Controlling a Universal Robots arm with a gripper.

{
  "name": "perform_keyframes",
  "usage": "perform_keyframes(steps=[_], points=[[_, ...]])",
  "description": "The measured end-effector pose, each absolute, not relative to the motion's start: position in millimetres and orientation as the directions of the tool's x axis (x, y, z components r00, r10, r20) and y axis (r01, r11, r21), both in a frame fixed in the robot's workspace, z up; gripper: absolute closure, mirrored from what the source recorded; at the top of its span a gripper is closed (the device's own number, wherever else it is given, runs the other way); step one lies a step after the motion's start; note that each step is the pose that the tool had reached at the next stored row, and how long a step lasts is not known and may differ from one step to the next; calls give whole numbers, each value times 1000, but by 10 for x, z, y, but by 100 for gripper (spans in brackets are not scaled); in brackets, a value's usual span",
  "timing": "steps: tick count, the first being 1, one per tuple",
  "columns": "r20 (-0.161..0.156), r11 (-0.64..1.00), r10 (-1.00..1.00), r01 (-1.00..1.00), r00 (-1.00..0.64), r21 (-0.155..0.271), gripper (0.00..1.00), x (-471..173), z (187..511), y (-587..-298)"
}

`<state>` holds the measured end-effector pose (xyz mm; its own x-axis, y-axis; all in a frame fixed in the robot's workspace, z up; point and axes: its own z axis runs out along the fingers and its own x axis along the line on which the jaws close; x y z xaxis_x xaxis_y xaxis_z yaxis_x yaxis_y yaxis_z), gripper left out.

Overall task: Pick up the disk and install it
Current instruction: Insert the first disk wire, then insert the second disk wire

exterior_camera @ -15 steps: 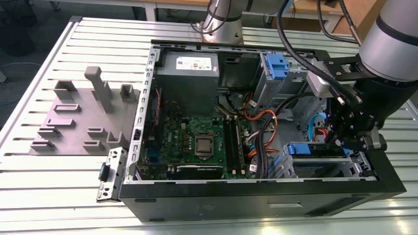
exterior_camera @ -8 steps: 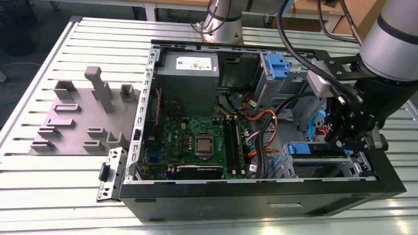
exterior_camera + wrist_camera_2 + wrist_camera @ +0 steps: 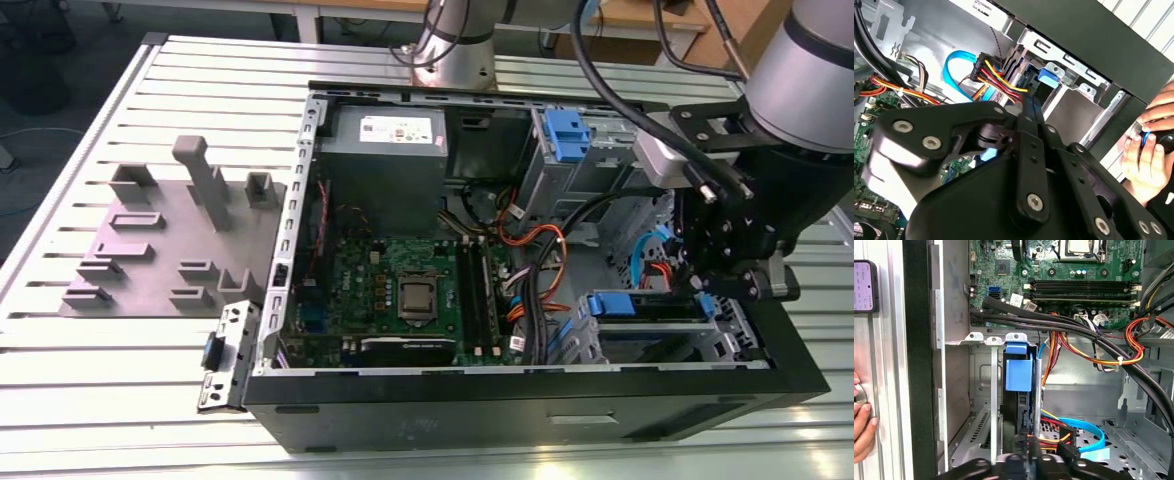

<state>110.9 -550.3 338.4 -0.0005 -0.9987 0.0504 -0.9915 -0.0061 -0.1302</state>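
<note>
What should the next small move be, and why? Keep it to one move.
Probably to close the gripper's fingers where they are, at the drive cage. In the first wrist view the disk looks seated in the drive cage, its blue bracket level with the cage mouth. The gripper sits close among the red and yellow cables, so a sideways move could snag them.

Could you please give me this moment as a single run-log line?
gripper: inside open computer case, at drive cage | disk: seated upright in cage slot, blue bracket visible | cables: nearby | person's hand: outside case
</note>
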Motion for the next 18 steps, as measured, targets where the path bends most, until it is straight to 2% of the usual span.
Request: perform_keyframes(steps=[1,2,18], points=[[50,-6,-999,-991,0,-130,84,1109,3384,-5503],[51,-6,-999,-991,0,-130,89,1109,3385,-5503],[50,-6,-999,-991,0,-130,89,1109,3386,-5503]])
